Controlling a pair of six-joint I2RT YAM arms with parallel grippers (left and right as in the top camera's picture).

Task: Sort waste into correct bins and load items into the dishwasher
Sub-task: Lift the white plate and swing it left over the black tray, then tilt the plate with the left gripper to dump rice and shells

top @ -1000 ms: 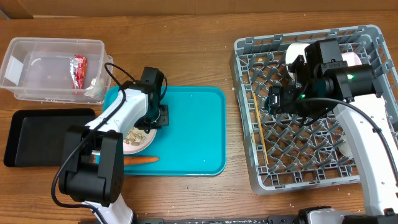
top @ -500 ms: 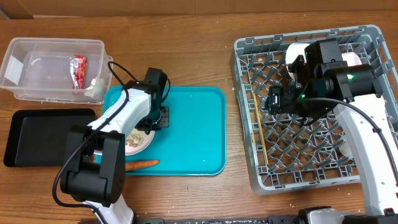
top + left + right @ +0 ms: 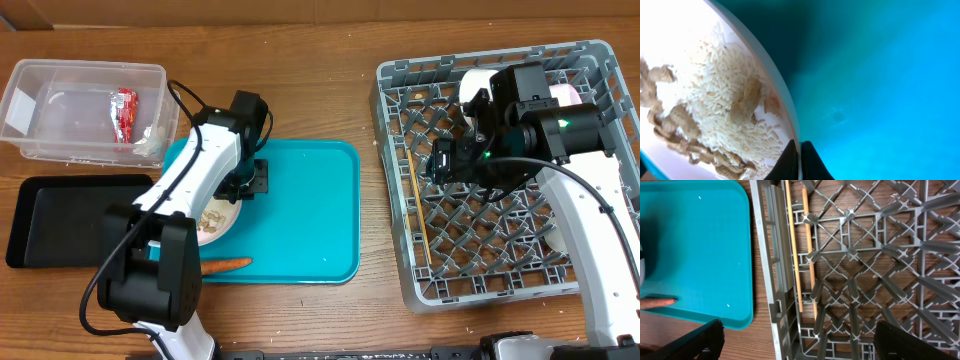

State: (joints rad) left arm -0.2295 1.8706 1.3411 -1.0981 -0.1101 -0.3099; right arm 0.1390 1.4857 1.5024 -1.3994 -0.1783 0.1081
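The left gripper is pinching the thin rim of a white dish between pressed-together fingertips. The dish is being lifted off the teal tray, on the gripper's base side. Food scraps, rice grains and pale shell-like bits, are lying loose in the dish right up to the pinched edge.

The danger is likely a one-edge hold. With the load hanging off a single point, the dish could be swinging down or slipping free on the lift, scattering scraps over the tray or tabletop. The black tray is lying left of the gripper beyond the dish, and the clear tub left and farther out. A short carry or the wrong bin would be spoiling the sort. The carrot, just past the dish, could be getting knocked.

The right gripper is hanging spread wide over the dish rack, with the chopsticks ahead of it.
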